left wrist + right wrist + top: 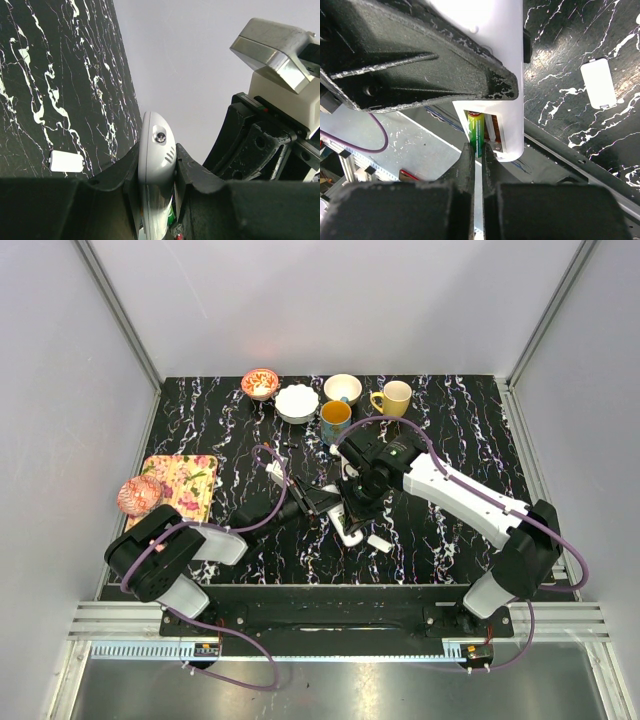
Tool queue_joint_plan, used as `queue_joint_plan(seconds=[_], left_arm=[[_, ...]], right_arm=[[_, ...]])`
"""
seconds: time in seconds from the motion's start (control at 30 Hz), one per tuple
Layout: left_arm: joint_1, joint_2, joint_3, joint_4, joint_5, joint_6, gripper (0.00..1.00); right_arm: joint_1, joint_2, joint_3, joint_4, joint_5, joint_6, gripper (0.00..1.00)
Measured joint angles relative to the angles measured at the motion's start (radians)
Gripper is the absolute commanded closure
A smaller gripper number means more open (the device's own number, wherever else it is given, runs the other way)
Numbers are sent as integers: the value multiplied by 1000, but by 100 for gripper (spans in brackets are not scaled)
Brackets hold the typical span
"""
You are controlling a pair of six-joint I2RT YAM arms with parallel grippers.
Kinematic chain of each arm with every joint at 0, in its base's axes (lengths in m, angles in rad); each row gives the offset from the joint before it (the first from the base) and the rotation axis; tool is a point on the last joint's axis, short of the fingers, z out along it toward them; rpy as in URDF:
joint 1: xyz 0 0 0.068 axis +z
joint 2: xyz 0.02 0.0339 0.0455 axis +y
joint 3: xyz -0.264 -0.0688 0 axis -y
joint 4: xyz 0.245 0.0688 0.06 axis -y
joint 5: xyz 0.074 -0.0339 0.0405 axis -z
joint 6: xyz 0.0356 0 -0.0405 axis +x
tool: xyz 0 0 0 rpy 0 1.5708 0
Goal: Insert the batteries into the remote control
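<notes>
right gripper [476, 150] pinches a green battery [475, 131] into the open bay of the remote control [512, 125], lower centre; left gripper [157, 167] clamps the remote control. neighbouring slot and white cover [598, 83] likely remain.

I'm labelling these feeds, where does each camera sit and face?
Top external: above and behind, looking down on the table; left arm and right arm show.
Left wrist: along the left gripper, clamped on the remote control.
Right wrist: along the right gripper, pinching a battery at the remote's slot.
Both wrist views share the white cover.
</notes>
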Motion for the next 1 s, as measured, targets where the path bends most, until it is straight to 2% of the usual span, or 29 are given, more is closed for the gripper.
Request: queue_joint_plan(seconds=[0.4, 0.67, 1.0], left_arm=[[-15, -11, 0, 4, 41, 10, 100], [-22, -19, 1, 10, 61, 10, 100], [-22, -20, 2, 9, 68, 15, 100]], right_arm=[[0, 30, 43, -86, -61, -78, 100], [0, 35, 63, -126, -79, -116, 84], [0, 51, 78, -139, -78, -121, 76]])
